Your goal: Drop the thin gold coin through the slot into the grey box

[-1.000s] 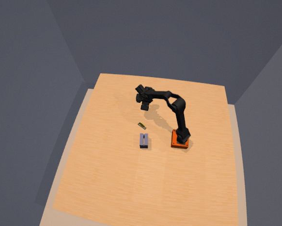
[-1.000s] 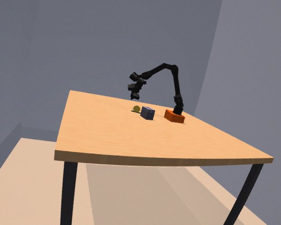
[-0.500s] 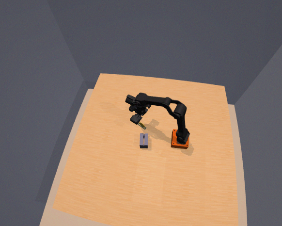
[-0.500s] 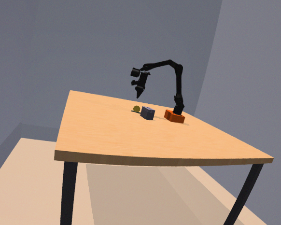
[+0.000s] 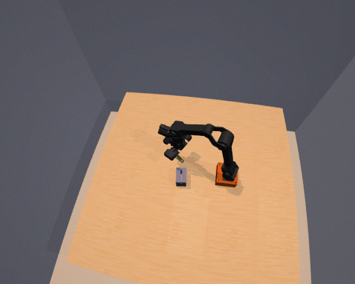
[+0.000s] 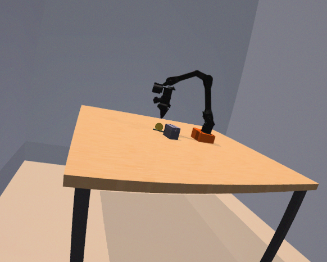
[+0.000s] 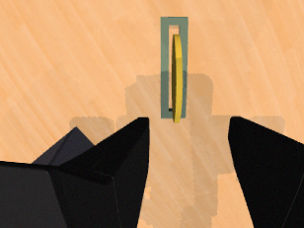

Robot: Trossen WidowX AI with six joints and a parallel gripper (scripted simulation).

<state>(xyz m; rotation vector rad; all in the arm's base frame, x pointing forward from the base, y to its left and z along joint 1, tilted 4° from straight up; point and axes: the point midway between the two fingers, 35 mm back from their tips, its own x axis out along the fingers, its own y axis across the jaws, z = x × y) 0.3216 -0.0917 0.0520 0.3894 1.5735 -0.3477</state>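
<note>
The gold coin (image 5: 180, 158) (image 6: 158, 126) (image 7: 177, 80) stands on edge in the dark-green holder (image 7: 165, 66) (image 6: 154, 129) on the table. My gripper (image 5: 171, 154) (image 6: 161, 116) (image 7: 190, 127) hangs above it, pointing down, fingers partly open with nothing between them. In the wrist view the coin lies just ahead of the gap between the two fingertips, edge-on and in line with it. The closed grey box (image 5: 177, 177) (image 6: 171, 131) with the slot in its lid stands close beside the holder; a corner of it shows in the wrist view (image 7: 66, 148).
The arm's orange base (image 5: 225, 178) (image 6: 202, 135) sits to the right of the box. The wooden table (image 5: 141, 228) (image 6: 116, 157) stretches wide around them, with its edges far from the objects.
</note>
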